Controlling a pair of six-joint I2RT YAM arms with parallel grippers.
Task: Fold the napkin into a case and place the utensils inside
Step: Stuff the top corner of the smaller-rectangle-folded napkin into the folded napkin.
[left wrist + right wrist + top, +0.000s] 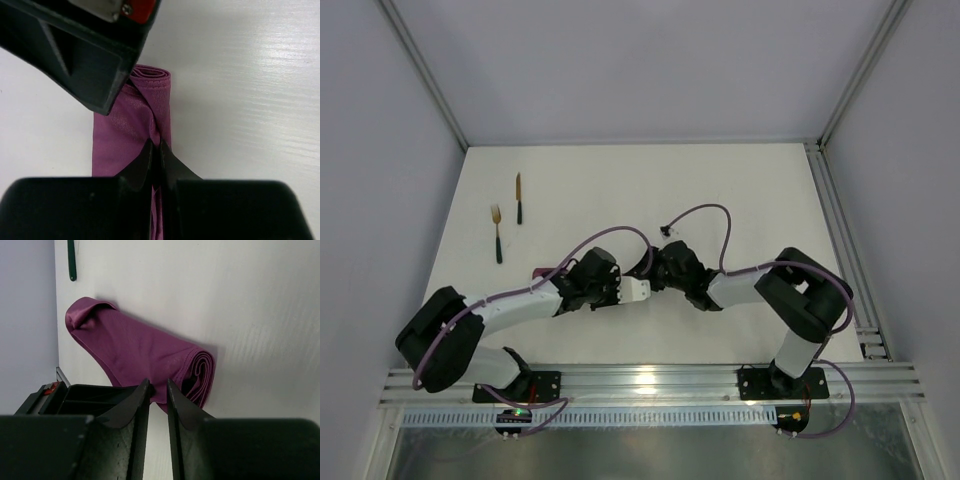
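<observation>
The magenta napkin (140,350) lies folded into a narrow, layered strip on the white table, mostly hidden under both wrists in the top view, with one end (548,270) showing. My left gripper (155,144) is shut on a raised fold of the napkin (125,130). My right gripper (157,385) faces it, jaws a little apart, its tips at the cloth's near edge with table showing between them. The gold fork (497,232) and knife (519,197) lie apart at the far left.
The two grippers meet nose to nose mid-table (645,283). A metal frame rail (840,230) runs along the right edge, and grey walls close the back and sides. A dark utensil handle (72,262) shows beyond the napkin.
</observation>
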